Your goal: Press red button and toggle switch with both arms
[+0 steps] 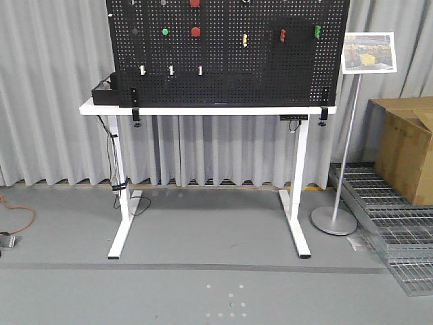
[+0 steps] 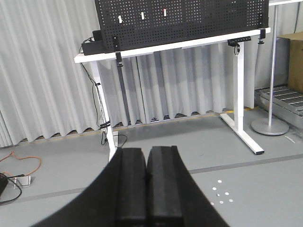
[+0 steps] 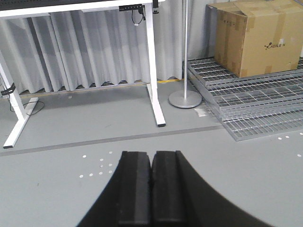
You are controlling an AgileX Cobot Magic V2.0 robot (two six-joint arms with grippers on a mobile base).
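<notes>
The pegboard (image 1: 230, 61) ran out past the upper edge of the front view, which sliced through a red button (image 1: 195, 3) at top centre. Low on the board's left, the white pieces (image 1: 171, 70) were too small to tell as switches or pegs. The right edge cropped the cardboard box (image 1: 406, 145) and the metal grating (image 1: 406, 237) below it.

In the left wrist view, the bottom edge cut off the left gripper (image 2: 147, 156), and everything behind its pads lay out of frame.

In the right wrist view, the right gripper (image 3: 151, 158) was cropped the same way. The tabletop (image 3: 47, 8) showed only as a strip along the top edge, and the pole (image 3: 185, 47) lost its upper end there.
</notes>
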